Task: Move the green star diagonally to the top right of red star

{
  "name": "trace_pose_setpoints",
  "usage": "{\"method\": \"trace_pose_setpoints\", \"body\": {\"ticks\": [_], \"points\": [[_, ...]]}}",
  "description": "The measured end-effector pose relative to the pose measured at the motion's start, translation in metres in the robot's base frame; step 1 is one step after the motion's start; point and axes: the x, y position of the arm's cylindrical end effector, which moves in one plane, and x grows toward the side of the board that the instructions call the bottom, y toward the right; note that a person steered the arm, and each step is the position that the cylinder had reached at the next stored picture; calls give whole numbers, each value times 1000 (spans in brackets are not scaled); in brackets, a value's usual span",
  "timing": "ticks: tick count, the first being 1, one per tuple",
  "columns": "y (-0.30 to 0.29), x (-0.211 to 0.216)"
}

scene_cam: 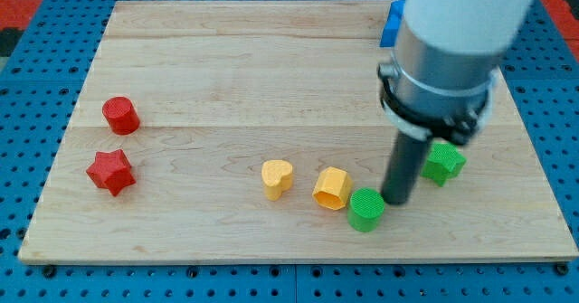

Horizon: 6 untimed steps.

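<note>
The green star (444, 163) lies at the view's right, partly hidden behind my rod. The red star (110, 171) lies far off at the view's left. My tip (395, 200) rests on the board just left of and below the green star, close to it, and right beside a green cylinder (366, 210) at its lower left.
A red cylinder (120, 115) sits above the red star. A yellow heart (277, 178) and a yellow hexagon (332, 188) lie left of the green cylinder. A blue block (392, 23) shows at the top, partly hidden by the arm. The wooden board (226, 68) has blue pegboard around it.
</note>
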Motion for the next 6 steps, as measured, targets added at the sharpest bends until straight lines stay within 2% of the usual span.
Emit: {"method": "trace_pose_setpoints", "body": {"ticks": [1, 2, 4, 5, 6], "points": [[70, -15], [41, -95], [-125, -236], [-102, -244], [-94, -170]]}}
